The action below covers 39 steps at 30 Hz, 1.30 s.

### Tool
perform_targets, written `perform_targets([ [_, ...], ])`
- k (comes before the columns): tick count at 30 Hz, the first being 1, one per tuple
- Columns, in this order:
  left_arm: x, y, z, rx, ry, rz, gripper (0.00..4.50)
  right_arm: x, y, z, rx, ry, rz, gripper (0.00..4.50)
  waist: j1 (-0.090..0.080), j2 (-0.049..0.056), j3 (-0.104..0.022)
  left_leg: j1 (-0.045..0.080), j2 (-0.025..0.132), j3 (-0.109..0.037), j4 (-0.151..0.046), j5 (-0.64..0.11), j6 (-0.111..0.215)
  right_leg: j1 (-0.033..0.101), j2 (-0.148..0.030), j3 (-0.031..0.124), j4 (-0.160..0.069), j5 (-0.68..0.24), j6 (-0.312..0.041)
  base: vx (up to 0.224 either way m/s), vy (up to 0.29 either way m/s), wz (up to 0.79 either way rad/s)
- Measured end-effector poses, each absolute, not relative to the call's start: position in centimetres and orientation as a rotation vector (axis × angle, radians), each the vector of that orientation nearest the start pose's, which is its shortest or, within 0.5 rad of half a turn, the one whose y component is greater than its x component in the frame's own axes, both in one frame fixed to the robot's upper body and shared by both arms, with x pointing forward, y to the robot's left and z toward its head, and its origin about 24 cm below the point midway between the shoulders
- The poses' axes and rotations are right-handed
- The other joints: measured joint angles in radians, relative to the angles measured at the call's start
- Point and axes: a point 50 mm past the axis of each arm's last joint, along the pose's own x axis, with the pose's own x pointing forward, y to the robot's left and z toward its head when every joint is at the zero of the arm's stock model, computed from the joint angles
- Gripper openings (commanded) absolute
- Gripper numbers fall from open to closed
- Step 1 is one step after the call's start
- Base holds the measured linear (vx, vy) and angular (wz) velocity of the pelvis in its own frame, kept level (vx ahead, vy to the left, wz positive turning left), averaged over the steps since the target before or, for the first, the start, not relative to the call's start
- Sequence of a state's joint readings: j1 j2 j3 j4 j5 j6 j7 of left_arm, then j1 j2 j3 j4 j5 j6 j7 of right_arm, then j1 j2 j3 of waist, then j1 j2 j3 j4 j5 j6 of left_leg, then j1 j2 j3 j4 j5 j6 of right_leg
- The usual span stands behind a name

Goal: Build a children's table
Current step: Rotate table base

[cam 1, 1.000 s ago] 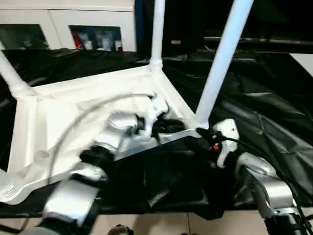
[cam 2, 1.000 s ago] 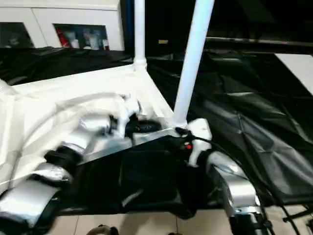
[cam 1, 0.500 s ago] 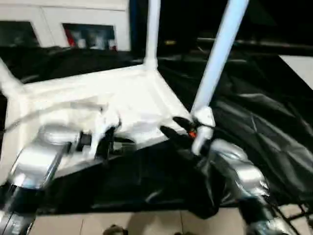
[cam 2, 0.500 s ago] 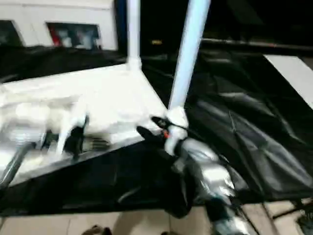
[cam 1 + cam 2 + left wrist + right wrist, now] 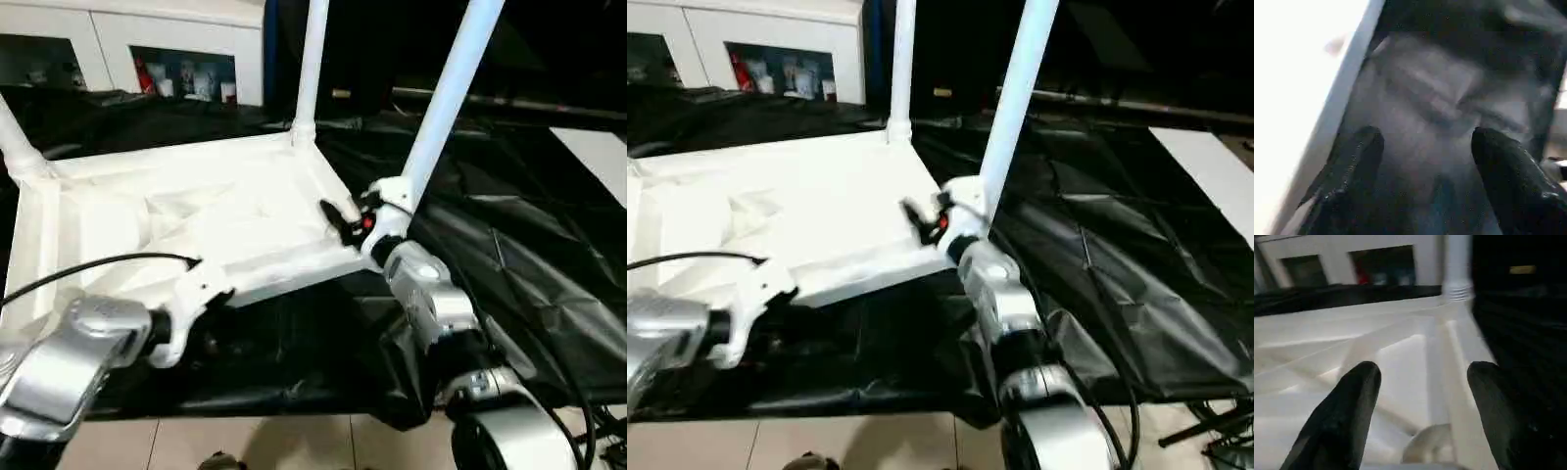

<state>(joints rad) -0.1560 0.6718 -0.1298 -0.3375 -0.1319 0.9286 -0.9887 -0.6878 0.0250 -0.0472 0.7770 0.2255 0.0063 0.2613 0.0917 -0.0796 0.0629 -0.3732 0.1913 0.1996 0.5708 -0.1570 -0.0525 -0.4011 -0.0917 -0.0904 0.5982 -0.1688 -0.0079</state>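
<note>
Left eye view: upturned white table top (image 5: 176, 220) lay at centre left on black sheeting (image 5: 529, 255), legs (image 5: 446, 98) rising toward the upper edge. Right gripper (image 5: 345, 220), fingers spread and empty, hovered over the top's near right corner. Left gripper (image 5: 1425, 147) gaped empty beside the top's near edge.

No text, label, brand or number can be read (the shelved items are too small).

A crumpled black sheet (image 5: 529, 245) is spread across the middle and right of the frame. White cabinets (image 5: 127, 39) with glazed compartments (small coloured items inside, blurred) are seen upper left. Pale tiled floor (image 5: 294, 446) is visible along the bottom edge.
</note>
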Motion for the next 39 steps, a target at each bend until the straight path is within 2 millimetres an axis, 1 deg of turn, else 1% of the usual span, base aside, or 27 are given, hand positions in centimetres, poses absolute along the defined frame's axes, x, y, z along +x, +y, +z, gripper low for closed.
perform_targets([
  [3, 23.2, 19.5, 8.2, 0.313, 0.745, -0.911, 3.8, 36.7, -9.0, 6.6, 0.234, 0.115, 0.329, 3.17, 0.005, -0.002, -0.001, 0.0, -0.001, 0.0, 0.001, 0.0, 0.0, 0.001, 0.0, 0.002, 0.002, -0.001, 0.001, 0.0, 0.0, 0.0],
  [4, 23.2, 19.5, 8.2, 0.316, 0.746, -0.905, 4.05, 36.8, -9.2, 6.5, 0.237, 0.114, 0.313, 3.17, 0.006, -0.002, -0.001, 0.0, -0.001, 0.0, 0.001, 0.0, 0.0, 0.001, 0.0, 0.002, 0.002, -0.001, 0.001, 0.0, 0.0, 0.0],
  [7, 23.1, 19.3, 8.3, 0.325, 0.736, -0.907, 4.24, 37.0, -9.7, 6.3, 0.256, 0.117, 0.263, 3.17, 0.009, -0.002, -0.001, 0.0, -0.001, 0.0, 0.001, 0.0, 0.0, 0.0, 0.0, 0.002, 0.003, -0.001, 0.002, 0.0, 0.0, 0.0],
  [8, 23.2, 19.3, 8.3, 0.329, 0.736, -0.9, 4.38, 37.1, -9.9, 6.4, 0.262, 0.118, 0.248, 3.17, 0.01, -0.002, -0.001, 0.0, -0.001, 0.0, 0.001, 0.0, 0.0, 0.0, 0.0, 0.002, 0.003, -0.001, 0.002, 0.0, 0.0, 0.0],
  [9, 23.2, 19.4, 8.3, 0.336, 0.738, -0.894, 4.38, 37.3, -10.1, 6.4, 0.272, 0.119, 0.219, 3.17, 0.011, -0.002, -0.001, 0.0, -0.001, 0.0, 0.001, 0.001, -0.001, 0.0, 0.0, 0.002, 0.004, -0.001, 0.002, 0.0, 0.0, 0.0],
  [10, 23.2, 19.5, 8.3, 0.342, 0.739, -0.888, 4.38, 37.4, -10.5, 6.3, 0.281, 0.119, 0.185, 3.17, 0.015, -0.002, -0.001, 0.0, -0.001, 0.0, 0.001, 0.001, -0.001, 0.0, 0.0, 0.002, 0.004, -0.001, 0.002, 0.0, 0.0, 0.0],
  [11, 23.2, 19.6, 8.3, 0.348, 0.742, -0.885, 4.38, 37.6, -11.2, 6.3, 0.286, 0.122, 0.15, 3.17, 0.021, -0.002, -0.001, 0.0, -0.001, 0.0, 0.001, 0.001, -0.001, 0.001, 0.0, 0.002, 0.004, -0.001, 0.002, 0.0, 0.0, 0.0],
  [14, 23.1, 20.1, 8.2, 0.372, 0.75, -0.858, 4.38, 37.9, -14.4, 6.0, 0.31, 0.134, 0.01, 3.17, 0.039, -0.002, -0.001, 0.0, -0.001, 0.002, 0.002, 0.001, -0.001, 0.003, 0.0, 0.004, 0.004, -0.002, 0.004, 0.0, 0.0, 0.0],
  [15, 23.1, 20.2, 8.3, 0.384, 0.75, -0.844, 4.38, 37.9, -15.9, 5.9, 0.306, 0.132, -0.047, 3.17, 0.047, -0.002, -0.001, 0.0, -0.001, 0.003, 0.002, 0.001, -0.001, 0.003, 0.0, 0.006, 0.004, -0.003, 0.004, 0.0, 0.0, 0.0],
  [16, 23.2, 20.4, 8.3, 0.394, 0.751, -0.831, 4.38, 37.9, -16.8, 5.8, 0.306, 0.129, -0.082, 3.17, 0.05, -0.002, -0.001, 0.0, -0.001, 0.003, 0.003, 0.001, -0.001, 0.004, 0.0, 0.007, 0.004, -0.003, 0.004, 0.0, 0.0, 0.0],
  [18, 23.3, 20.6, 8.4, 0.409, 0.75, -0.81, 4.38, 37.8, -18.2, 6.0, 0.306, 0.114, -0.134, 3.17, 0.047, -0.002, -0.001, -0.001, -0.001, 0.003, 0.005, 0.001, -0.001, 0.006, 0.0, 0.009, 0.006, -0.003, 0.004, 0.0, 0.0, 0.0],
  [19, 23.3, 20.7, 8.4, 0.413, 0.749, -0.806, 4.38, 37.8, -18.4, 6.0, 0.305, 0.109, -0.143, 3.17, 0.044, -0.003, -0.001, -0.001, -0.001, 0.003, 0.007, 0.001, -0.001, 0.006, 0.0, 0.01, 0.009, -0.003, 0.005, 0.0, 0.0, 0.0],
  [21, 23.4, 20.7, 8.5, 0.418, 0.741, -0.797, 4.38, 37.8, -18.7, 6.0, 0.303, 0.107, -0.153, 3.17, 0.028, -0.005, -0.002, -0.001, -0.001, 0.002, 0.01, 0.0, -0.001, 0.004, 0.0, 0.011, 0.013, -0.004, 0.007, 0.0, 0.0, 0.0],
  [23, 23.5, 20.7, 8.5, 0.416, 0.736, -0.796, 4.38, 37.9, -19.3, 6.1, 0.294, 0.113, -0.163, 3.17, 0.019, -0.005, -0.002, -0.001, -0.001, 0.001, 0.01, 0.0, -0.001, 0.003, 0.001, 0.011, 0.014, -0.004, 0.006, 0.0, 0.0, 0.0],
  [25, 23.5, 20.8, 8.6, 0.407, 0.724, -0.798, 4.38, 37.9, -20.0, 6.2, 0.29, 0.107, -0.17, 3.17, 0.019, -0.005, -0.002, -0.002, -0.001, 0.001, 0.01, 0.0, -0.001, 0.002, 0.001, 0.011, 0.014, -0.004, 0.006, 0.0, 0.0, 0.0],
  [27, 23.6, 21.2, 9.0, 0.391, 0.688, -0.804, 4.38, 37.9, -20.4, 6.6, 0.28, 0.093, -0.135, 3.17, 0.017, -0.005, -0.002, -0.003, -0.001, 0.001, 0.01, 0.0, -0.001, 0.001, 0.001, 0.011, 0.014, -0.004, 0.006, 0.0, 0.0, 0.0],
  [29, 23.3, 21.7, 9.5, 0.38, 0.661, -0.828, 4.38, 38.1, -20.1, 6.7, 0.24, 0.101, -0.069, 3.17, 0.01, -0.005, -0.002, -0.004, -0.001, 0.001, 0.01, 0.0, -0.001, 0.0, 0.002, 0.011, 0.014, -0.004, 0.006, 0.0, 0.0, 0.0],
  [30, 22.9, 22.3, 9.7, 0.366, 0.667, -0.86, 4.38, 38.1, -19.4, 6.5, 0.17, 0.124, 0.02, 3.17, 0.004, -0.006, -0.003, -0.004, -0.001, 0.0, 0.01, 0.0, -0.001, 0.0, 0.002, 0.011, 0.014, -0.004, 0.007, 0.0, 0.0, 0.0],
  [31, 22.6, 22.8, 9.9, 0.338, 0.676, -0.885, 4.38, 37.9, -18.8, 6.1, 0.105, 0.138, 0.098, 3.17, -0.002, -0.007, -0.004, -0.006, 0.0, -0.001, 0.01, 0.0, -0.001, -0.001, 0.003, 0.011, 0.014, -0.004, 0.006, 0.0, 0.0, 0.0],
  [32, 22.3, 23.6, 10.2, 0.317, 0.687, -0.896, 4.38, 37.3, -18.1, 5.2, 0.047, 0.162, 0.178, 3.17, -0.005, -0.008, -0.004, -0.007, 0.0, -0.002, 0.011, 0.0, -0.001, -0.002, 0.004, 0.011, 0.013, -0.004, 0.006, 0.0, 0.0, 0.0],
  [34, 22.2, 24.4, 10.8, 0.312, 0.696, -0.899, 4.38, 36.4, -17.6, 3.6, 0.015, 0.209, 0.245, 3.17, -0.005, -0.007, -0.004, -0.01, 0.001, -0.003, 0.013, 0.0, -0.001, -0.004, 0.005, 0.011, 0.013, -0.004, 0.006, 0.0, 0.0, 0.0],
  [35, 22.2, 24.8, 11.1, 0.299, 0.693, -0.896, 4.38, 35.8, -17.4, 2.8, -0.005, 0.227, 0.273, 3.17, -0.005, -0.005, -0.002, -0.011, 0.0, -0.002, 0.014, 0.0, -0.001, -0.005, 0.005, 0.014, 0.014, -0.004, 0.006, 0.0, 0.0, 0.0],
  [37, 22.1, 25.8, 11.5, 0.288, 0.699, -0.87, 4.38, 35.1, -17.4, 2.1, -0.025, 0.223, 0.297, 3.17, -0.003, -0.004, -0.002, -0.011, 0.0, -0.001, 0.014, 0.0, -0.001, -0.005, 0.005, 0.015, 0.014, -0.004, 0.006, 0.0, 0.0, 0.0],
  [39, 22.0, 27.1, 12.1, 0.26, 0.685, -0.834, 4.38, 34.2, -17.6, 2.0, -0.028, 0.176, 0.325, 3.17, -0.003, -0.004, -0.002, -0.01, 0.0, -0.001, 0.014, 0.0, 0.0, -0.005, 0.006, 0.016, 0.014, -0.004, 0.006, 0.0, 0.0, 0.0],
])
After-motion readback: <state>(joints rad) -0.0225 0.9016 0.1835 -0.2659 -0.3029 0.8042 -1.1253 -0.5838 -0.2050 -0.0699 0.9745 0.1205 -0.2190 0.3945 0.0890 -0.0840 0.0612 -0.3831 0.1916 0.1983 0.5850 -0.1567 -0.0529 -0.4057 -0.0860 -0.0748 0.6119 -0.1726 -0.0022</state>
